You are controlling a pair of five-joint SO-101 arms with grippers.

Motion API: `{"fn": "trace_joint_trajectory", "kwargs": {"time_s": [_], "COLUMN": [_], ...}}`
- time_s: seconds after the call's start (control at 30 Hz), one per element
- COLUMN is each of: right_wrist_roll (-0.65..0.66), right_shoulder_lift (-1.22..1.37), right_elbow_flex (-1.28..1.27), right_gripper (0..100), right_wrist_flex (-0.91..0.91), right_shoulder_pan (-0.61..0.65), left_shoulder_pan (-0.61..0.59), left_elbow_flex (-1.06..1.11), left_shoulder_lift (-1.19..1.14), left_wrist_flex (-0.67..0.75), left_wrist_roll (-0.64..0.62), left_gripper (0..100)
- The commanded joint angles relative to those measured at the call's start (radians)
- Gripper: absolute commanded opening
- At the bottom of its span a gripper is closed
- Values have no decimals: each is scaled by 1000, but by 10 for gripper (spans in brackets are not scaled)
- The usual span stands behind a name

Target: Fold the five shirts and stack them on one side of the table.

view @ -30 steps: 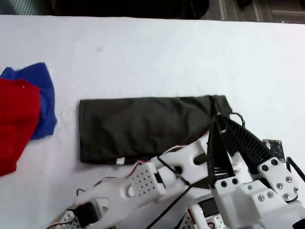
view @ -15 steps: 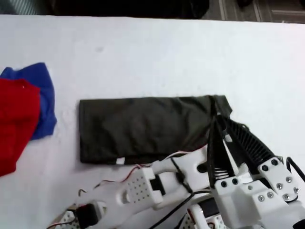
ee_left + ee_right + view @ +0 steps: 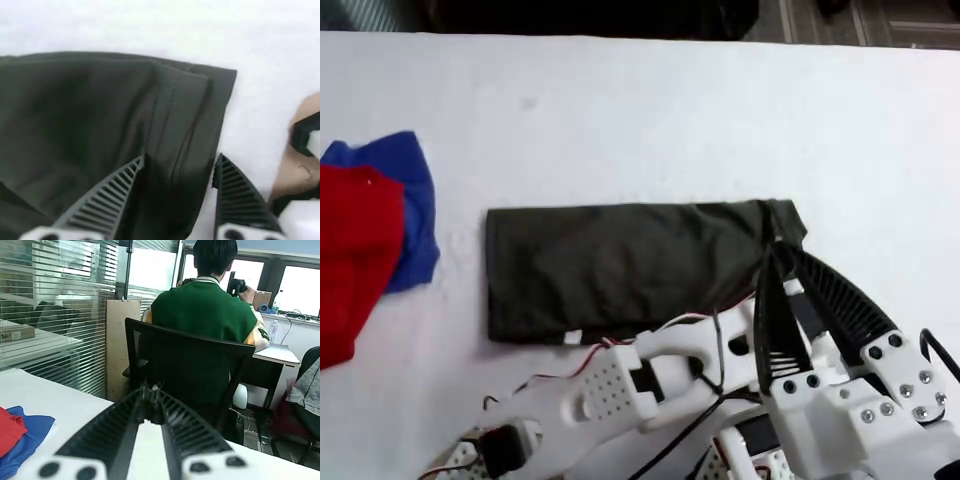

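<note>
One dark shirt [image 3: 610, 265], one red shirt [image 3: 355, 250], one blue shirt [image 3: 415, 190].

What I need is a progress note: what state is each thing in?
Dark shirt: folded into a flat strip, on the table.
Red shirt: lying on the blue shirt.
Blue shirt: under the red one, edges sticking out.
Left hand: open, over the dark shirt's end.
Right hand: shut, empty, raised off the table.

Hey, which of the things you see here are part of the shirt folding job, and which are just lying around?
Job: dark green shirt, red shirt, blue shirt, table, left gripper, right gripper.
Lying about: black chair behind the table.
</note>
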State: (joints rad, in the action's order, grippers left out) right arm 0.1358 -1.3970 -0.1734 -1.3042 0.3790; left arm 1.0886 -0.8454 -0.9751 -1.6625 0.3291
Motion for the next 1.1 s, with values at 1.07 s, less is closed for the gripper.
{"fn": "trace_joint_trajectory", "kwargs": {"time_s": [1.07], "right_wrist_roll": [-11], "right_shoulder_lift": [-2], "right_elbow_flex": [14], "right_gripper": [19], "right_wrist_flex": [15], "right_shoulder_pan": [1], "left_shoulder_pan": [-211], "left_elbow_flex": [-310], "left_shoulder_lift": [18], "left_wrist_flex": [-100], "left_wrist_roll": [14], "left_gripper": [24]}}
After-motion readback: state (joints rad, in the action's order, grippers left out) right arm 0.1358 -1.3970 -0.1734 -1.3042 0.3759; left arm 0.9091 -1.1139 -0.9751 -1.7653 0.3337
